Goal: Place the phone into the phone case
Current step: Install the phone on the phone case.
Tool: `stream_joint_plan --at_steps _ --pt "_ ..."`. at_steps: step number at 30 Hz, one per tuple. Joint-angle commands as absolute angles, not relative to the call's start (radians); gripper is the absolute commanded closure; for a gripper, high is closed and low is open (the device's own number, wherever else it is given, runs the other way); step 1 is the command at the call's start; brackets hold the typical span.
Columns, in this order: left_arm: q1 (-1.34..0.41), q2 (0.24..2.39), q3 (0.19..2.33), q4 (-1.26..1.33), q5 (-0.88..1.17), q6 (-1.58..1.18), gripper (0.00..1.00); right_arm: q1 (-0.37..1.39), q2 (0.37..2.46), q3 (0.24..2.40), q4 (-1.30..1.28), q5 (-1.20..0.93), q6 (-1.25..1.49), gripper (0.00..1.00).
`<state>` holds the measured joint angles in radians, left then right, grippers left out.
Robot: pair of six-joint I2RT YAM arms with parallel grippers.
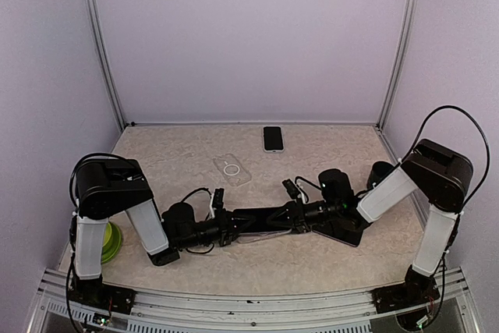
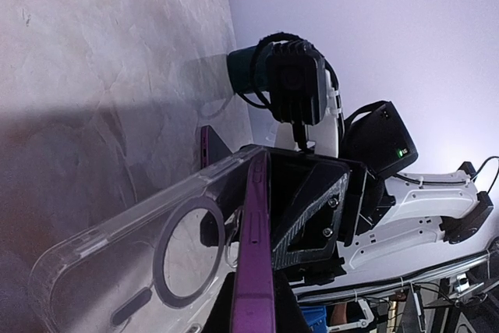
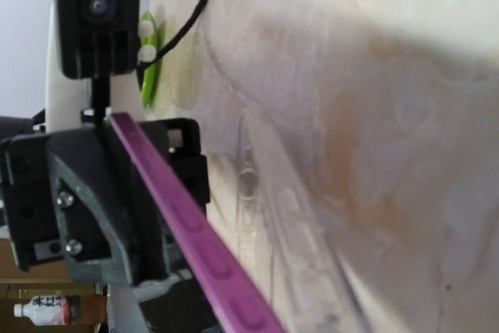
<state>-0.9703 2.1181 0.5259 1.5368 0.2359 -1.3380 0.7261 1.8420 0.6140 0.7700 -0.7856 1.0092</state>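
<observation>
The table (image 1: 187,154) fills the lower half of the top view. Low at its centre the two arms meet nose to nose, with a dark slab (image 1: 343,232) lying under the right one. Between them a purple phone (image 3: 191,228) stands on its long edge. The left gripper (image 1: 232,228) seems clamped on one short end and the right gripper (image 1: 286,216) on the other, each with a finger on either face. A clear case (image 2: 117,247), ring mark showing, fills the lower left of the left wrist view and leans against the phone. The table shows through its back, so the phone does not look seated. A black phone (image 1: 272,139) and a second case (image 1: 231,169) lie flat at upper centre, apart from the work. The phone is probably rigid, dense and slick-faced, with glass that dislikes twisting, so the ends or plain side rails are safest, clear of the buttons. The case looks light and springy. It should flex at the lip, so one corner ought to go in first.
</observation>
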Motion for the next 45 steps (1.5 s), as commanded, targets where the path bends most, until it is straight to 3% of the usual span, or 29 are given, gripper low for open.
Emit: stream_joint_plan --at_steps 1,9,16,32,45 --pt "-0.977 2.131 0.550 1.498 0.259 -1.339 0.93 0.774 1.832 0.628 0.931 -0.884 0.993 0.81" --pt "-0.967 2.120 0.537 1.506 0.267 -1.337 0.78 0.765 1.821 0.609 0.996 -0.899 1.034 0.93" --pt "-0.945 2.081 0.508 1.497 0.268 -1.324 0.73 0.752 1.786 0.597 0.994 -0.904 1.038 1.00" --pt "-0.887 1.843 0.434 1.233 0.230 -1.179 0.60 0.712 1.666 0.566 0.907 -0.905 0.991 1.00" --pt "-0.886 1.610 0.410 0.996 0.179 -1.030 0.50 0.709 1.536 0.562 0.737 -0.923 0.797 1.00"
